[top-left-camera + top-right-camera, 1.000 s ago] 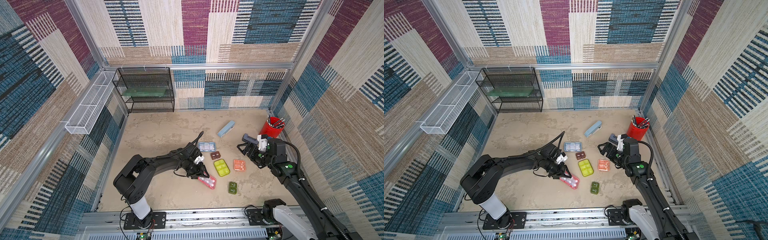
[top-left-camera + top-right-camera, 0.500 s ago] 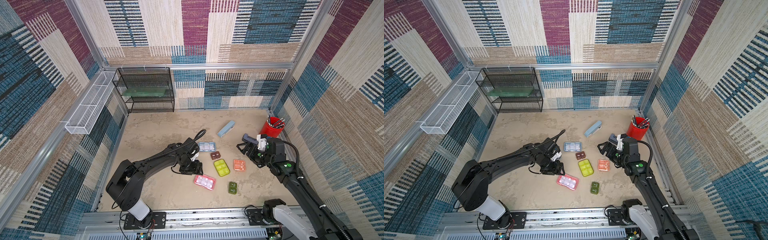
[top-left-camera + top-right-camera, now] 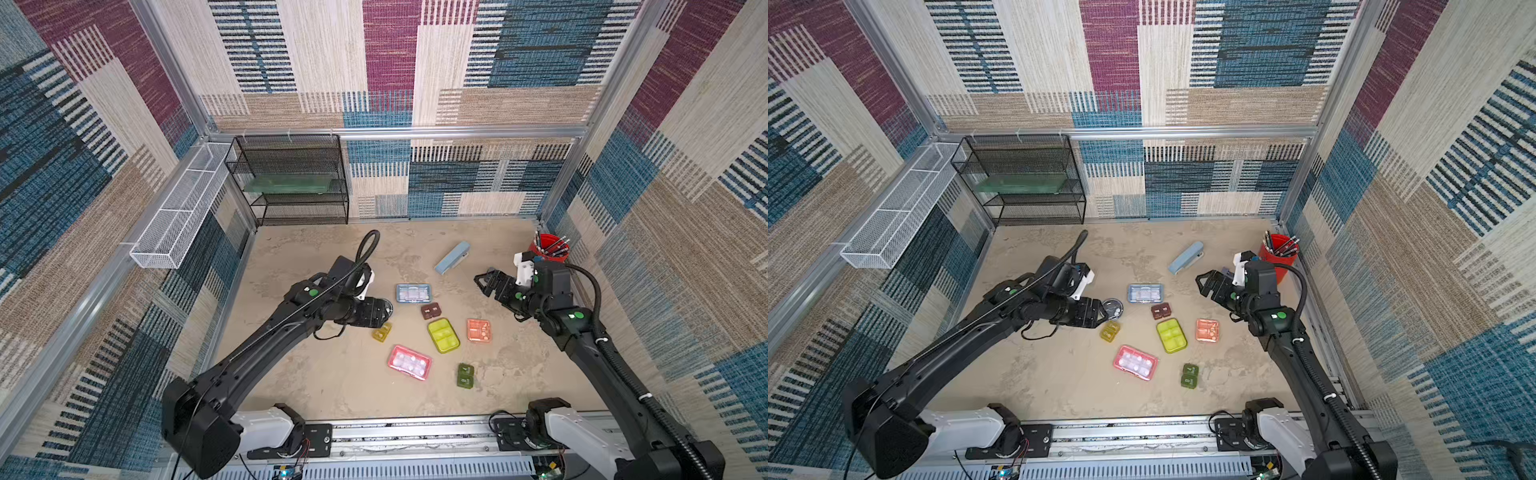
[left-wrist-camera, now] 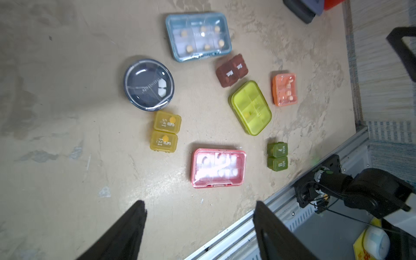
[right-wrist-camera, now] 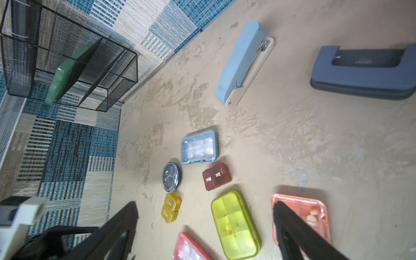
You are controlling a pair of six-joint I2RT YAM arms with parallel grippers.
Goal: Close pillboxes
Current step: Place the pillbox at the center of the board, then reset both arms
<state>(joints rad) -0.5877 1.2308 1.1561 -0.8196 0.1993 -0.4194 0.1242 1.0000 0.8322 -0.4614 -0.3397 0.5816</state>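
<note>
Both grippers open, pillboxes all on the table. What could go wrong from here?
1. The left gripper hangs open near the round black pillbox, which lies close beside the amber pillbox; descending on one could shove the other.
2. The brown pillbox and dark green pillbox are small and loose, so an off-centre press may slide or tip them.
3. Glare on the pink pillbox hides part of its lid; it might get skipped.

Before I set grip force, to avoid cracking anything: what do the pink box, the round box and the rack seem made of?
Pink box: likely glossy see-through plastic; white pills show through its lid. Round box: likely smoky clear plastic; glare and dividers show. Rack: probably matte black metal mesh; fine open grid visible.
</note>
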